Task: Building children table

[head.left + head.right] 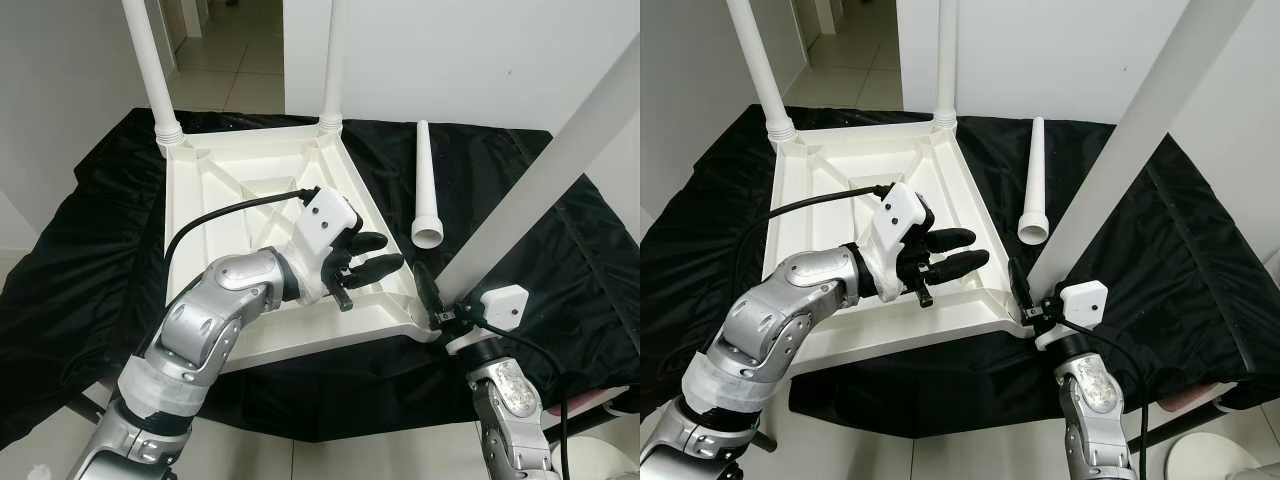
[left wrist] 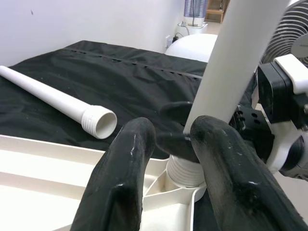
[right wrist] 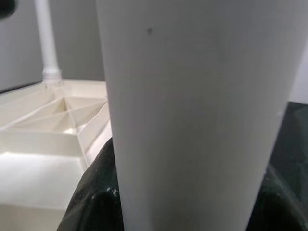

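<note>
A white plastic table top [image 1: 240,200] lies upside down on a black cloth. Two white legs [image 1: 150,70] stand screwed into its far corners. A third leg [image 1: 540,180] stands tilted in the near right corner socket [image 2: 185,168]. My right gripper [image 1: 435,295] is shut on this leg just above the socket, and the leg [image 3: 192,115] sits between its fingers. My left gripper [image 1: 388,252] hovers open over the table top's near right part, pointing at that corner, with nothing between its fingers [image 2: 125,173]. A loose leg [image 1: 427,190] lies on the cloth to the right.
The black cloth [image 1: 80,250] covers the whole work surface and hangs over its edges. White walls stand behind, with a doorway to a tiled floor at the back left. A white fan [image 2: 288,33] stands beyond the cloth on the right.
</note>
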You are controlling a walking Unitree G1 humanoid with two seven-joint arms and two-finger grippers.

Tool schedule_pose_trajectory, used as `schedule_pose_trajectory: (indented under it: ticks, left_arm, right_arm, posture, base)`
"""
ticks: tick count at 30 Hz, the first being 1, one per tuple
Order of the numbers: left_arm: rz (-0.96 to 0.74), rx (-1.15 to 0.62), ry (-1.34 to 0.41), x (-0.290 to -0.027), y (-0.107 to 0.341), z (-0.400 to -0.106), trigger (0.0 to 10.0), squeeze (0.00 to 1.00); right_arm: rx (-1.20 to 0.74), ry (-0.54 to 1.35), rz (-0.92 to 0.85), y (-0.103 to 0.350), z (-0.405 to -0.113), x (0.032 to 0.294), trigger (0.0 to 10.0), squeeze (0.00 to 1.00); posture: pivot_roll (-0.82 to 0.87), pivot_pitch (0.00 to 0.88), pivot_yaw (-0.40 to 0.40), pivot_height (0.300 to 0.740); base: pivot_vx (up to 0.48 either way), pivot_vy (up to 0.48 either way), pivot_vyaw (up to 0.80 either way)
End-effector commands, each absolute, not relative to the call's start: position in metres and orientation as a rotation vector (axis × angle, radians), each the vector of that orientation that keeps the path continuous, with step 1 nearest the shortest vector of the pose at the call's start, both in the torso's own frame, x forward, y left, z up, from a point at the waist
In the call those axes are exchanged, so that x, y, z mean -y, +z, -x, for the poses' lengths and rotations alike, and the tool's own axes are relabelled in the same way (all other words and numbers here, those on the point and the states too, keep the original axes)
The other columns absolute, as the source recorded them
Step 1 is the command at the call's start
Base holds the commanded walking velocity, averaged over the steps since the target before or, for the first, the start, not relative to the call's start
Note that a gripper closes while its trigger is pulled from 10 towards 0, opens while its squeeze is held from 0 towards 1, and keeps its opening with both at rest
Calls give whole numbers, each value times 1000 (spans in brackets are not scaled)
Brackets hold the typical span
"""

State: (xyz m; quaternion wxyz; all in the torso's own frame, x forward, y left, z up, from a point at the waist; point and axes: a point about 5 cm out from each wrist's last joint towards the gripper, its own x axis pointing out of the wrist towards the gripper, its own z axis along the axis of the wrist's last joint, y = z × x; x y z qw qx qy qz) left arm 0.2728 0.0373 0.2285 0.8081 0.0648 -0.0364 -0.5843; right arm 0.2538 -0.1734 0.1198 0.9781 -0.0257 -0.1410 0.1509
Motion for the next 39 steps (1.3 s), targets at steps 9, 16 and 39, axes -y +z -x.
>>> schedule_pose_trajectory:
  ticks: [9, 16, 39]
  left_arm:
    - [-152, 95, -1193, -39, 233, -277, 10000, 0]
    - [-158, 101, -1186, -41, 235, -279, 10000, 0]
    - [-165, 105, -1195, -40, 237, -279, 10000, 0]
  right_arm:
    - [-4, 427, 194, 81, -257, 165, 10000, 0]
    - [-34, 373, 87, 78, -259, 169, 10000, 0]
    - [-159, 323, -9, 78, -272, 177, 10000, 0]
  posture:
    - [-3, 58, 12, 740]
    - [-1, 56, 10, 740]
    - [1, 55, 24, 740]
  base:
    - [0, 0, 0]
    - [0, 0, 0]
    - [0, 0, 0]
